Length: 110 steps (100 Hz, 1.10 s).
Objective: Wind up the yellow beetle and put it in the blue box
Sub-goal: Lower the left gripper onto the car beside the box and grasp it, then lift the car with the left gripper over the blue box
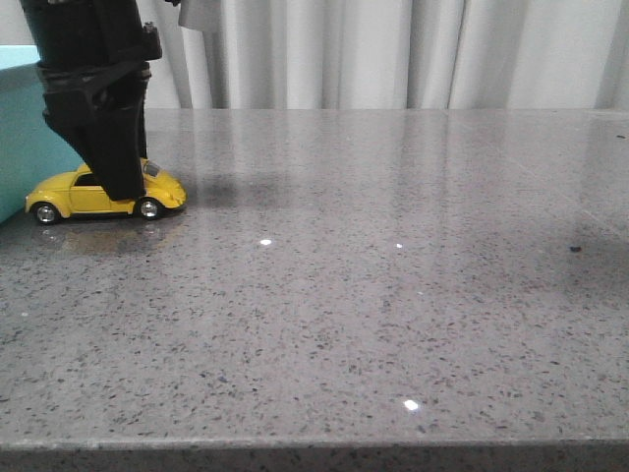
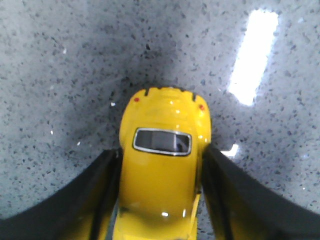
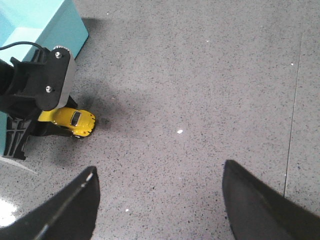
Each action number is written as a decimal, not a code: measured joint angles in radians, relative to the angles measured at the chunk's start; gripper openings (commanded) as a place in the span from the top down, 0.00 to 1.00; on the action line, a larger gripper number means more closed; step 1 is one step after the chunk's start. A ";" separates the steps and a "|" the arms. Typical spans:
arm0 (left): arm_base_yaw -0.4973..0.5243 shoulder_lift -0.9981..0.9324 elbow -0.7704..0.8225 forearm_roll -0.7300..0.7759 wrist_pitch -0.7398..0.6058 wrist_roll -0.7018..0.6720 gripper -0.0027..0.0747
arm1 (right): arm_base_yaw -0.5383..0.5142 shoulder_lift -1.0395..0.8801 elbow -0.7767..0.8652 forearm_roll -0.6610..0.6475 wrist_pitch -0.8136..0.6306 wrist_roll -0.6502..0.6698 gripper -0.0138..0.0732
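Observation:
The yellow beetle point(image 1: 69, 197) stands on its wheels on the grey speckled table, just in front of the blue box point(image 1: 18, 138) at the far left. My left gripper point(image 1: 120, 187) comes down over the car's middle. In the left wrist view the beetle point(image 2: 162, 190) fills the space between the two black fingers point(image 2: 95, 195), which press against its sides. My right gripper point(image 3: 160, 167) is open and empty, high above bare table. Its view shows the beetle point(image 3: 77, 121) and the blue box point(image 3: 42, 25) off to one side.
The table's front edge point(image 1: 314, 447) runs along the bottom of the front view. White curtains point(image 1: 393, 49) hang behind the table. A thin seam point(image 3: 292, 105) crosses the tabletop in the right wrist view.

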 measured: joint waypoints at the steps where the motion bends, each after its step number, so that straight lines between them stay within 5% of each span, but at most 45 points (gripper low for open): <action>1: 0.000 0.000 -0.002 0.000 0.001 0.000 0.74 | 0.000 0.000 0.000 0.000 0.000 0.000 0.25; 14: 0.000 0.000 -0.012 0.002 0.022 0.000 0.85 | 0.000 0.000 0.000 0.000 0.000 0.000 0.25; 34: -0.007 0.008 -0.164 0.002 0.074 -0.030 0.86 | 0.000 0.000 0.000 0.000 0.000 -0.002 0.25; 69: 0.023 -0.003 -0.618 0.050 0.090 -0.377 0.86 | 0.000 0.000 0.000 -0.002 0.000 -0.002 0.25; 110: 0.299 -0.029 -0.557 0.095 0.104 -0.758 0.86 | 0.000 0.000 0.000 -0.002 0.000 -0.005 0.25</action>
